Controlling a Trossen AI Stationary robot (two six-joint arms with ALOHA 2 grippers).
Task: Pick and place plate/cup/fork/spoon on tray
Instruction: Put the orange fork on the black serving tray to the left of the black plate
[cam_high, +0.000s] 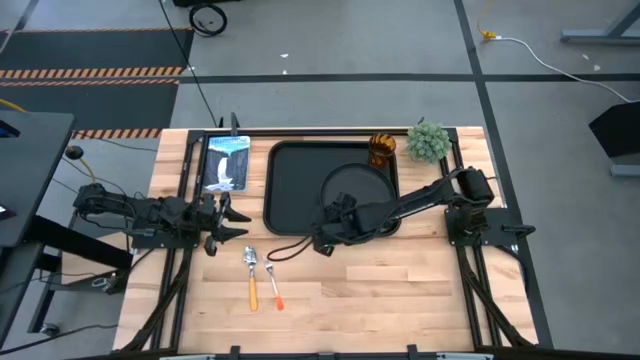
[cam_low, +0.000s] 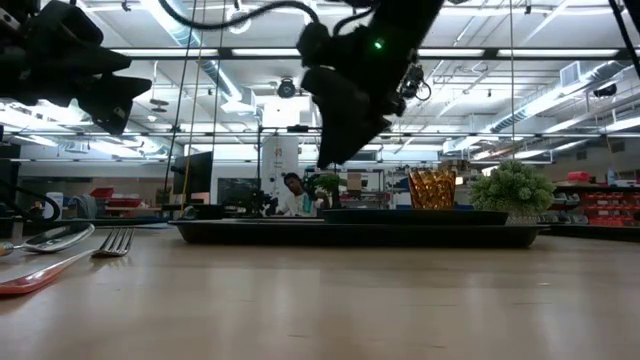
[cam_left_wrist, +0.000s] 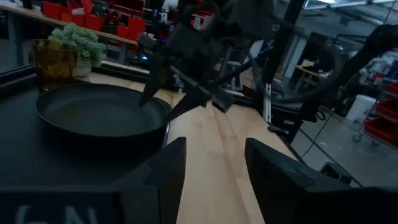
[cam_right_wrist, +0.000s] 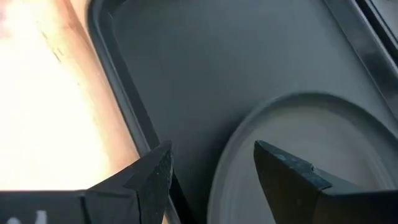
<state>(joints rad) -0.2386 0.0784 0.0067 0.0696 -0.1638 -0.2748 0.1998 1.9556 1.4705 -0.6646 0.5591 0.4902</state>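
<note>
I've got the right gripper (cam_high: 322, 240) hanging over the near rim of the tray (cam_high: 285, 160), fingers apart with nothing between them. The plate (cam_high: 360, 185) already lies on the tray's right half, and my wrist view shows its rim just ahead of the open fingers. The cup (cam_high: 382, 148) stands at the tray's far right corner, beside a small green plant (cam_high: 428, 140); whether it is on the tray or just off it I can't tell. The fork (cam_high: 272, 282) and spoon (cam_high: 251, 274) lie side by side on the bare wood in front of the tray, handles toward me, near my left gripper (cam_high: 232, 222), which waits at the table's left with fingers spread and empty.

Those two look like the next job. They're light and stiff but thin and flat on the table, so I'd take each across its plastic handle, which should grip better than the slick metal end. The cup looks light too, probably slippery; I'd pinch it at the wall, gently.
</note>
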